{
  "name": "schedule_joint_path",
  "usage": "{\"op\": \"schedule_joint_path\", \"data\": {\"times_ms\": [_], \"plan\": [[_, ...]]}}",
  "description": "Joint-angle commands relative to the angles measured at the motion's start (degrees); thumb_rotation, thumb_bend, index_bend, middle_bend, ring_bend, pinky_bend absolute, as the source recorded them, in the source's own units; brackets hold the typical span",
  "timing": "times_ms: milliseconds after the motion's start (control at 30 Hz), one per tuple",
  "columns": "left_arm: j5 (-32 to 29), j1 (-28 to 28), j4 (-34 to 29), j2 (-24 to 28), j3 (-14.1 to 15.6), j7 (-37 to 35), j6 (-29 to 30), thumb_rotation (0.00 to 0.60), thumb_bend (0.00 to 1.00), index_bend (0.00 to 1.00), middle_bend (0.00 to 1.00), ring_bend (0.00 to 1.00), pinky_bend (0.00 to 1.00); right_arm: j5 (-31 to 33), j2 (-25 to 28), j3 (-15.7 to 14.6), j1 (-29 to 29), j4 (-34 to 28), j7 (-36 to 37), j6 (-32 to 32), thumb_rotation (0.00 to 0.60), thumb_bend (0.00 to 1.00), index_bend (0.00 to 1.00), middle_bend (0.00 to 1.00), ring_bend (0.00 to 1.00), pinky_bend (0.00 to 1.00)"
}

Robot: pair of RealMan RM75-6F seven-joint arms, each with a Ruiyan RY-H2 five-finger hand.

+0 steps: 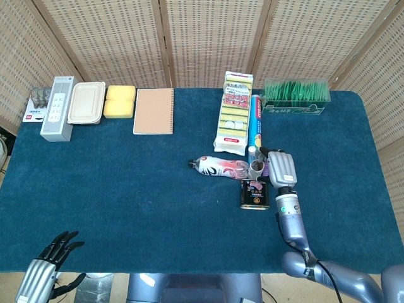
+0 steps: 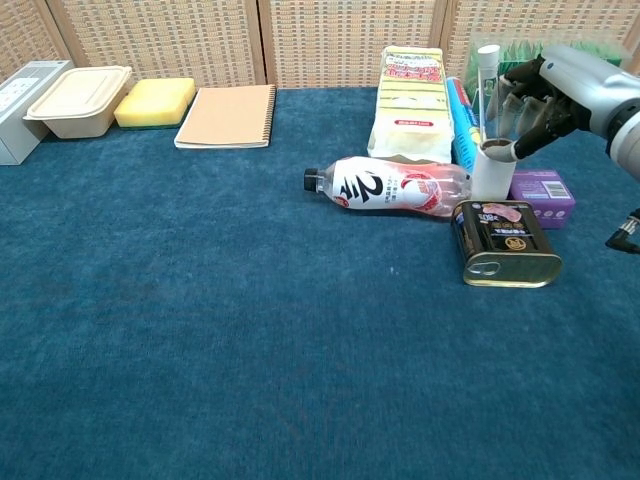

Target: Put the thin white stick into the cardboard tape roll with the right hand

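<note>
On the blue table (image 2: 200, 330), no label can be read clearly. The thin white stick (image 2: 483, 100) stands free beside the right hand (image 2: 545, 95), upright, its lower end at the mouth of the cardboard roll (image 2: 493, 170). The left hand (image 1: 53, 255) is held spread, holding nothing.

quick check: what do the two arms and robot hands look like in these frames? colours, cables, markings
The right robot hand has a pale silver-grey back and dark fingers; its silver-grey jointed arm carries a small green-and-white round mark by the wrist, with a thin black cable low near the base. The left robot hand shows black fingers on a segmented silver-grey body. No sleeves.
</note>
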Motion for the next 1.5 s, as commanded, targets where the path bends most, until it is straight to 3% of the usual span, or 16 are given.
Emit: {"op": "schedule_joint_path", "data": {"times_ms": [33,633,1500], "plan": [[-0.1,0.0,0.0,0.0,0.0,-0.1,0.1,0.600,0.18,0.24,0.15,0.10,0.26,0.2,-0.2,0.1,0.2,0.0,-0.5,0.2,0.600,0.28,0.47,0.53,0.50,0.41],[-0.3,0.1,0.4,-0.1,-0.1,-0.7,0.2,0.600,0.18,0.23,0.15,0.10,0.26,1.1,-0.5,0.5,1.0,-0.4,-2.4,0.7,0.600,0.29,0.55,0.61,0.57,0.43],[-0.4,0.3,0.9,0.0,-0.1,-1.3,0.7,0.600,0.18,0.23,0.15,0.10,0.26,0.4,-0.6,0.5,1.8,-2.3,-4.5,2.5,0.600,0.31,0.57,0.72,0.73,0.49]]}}
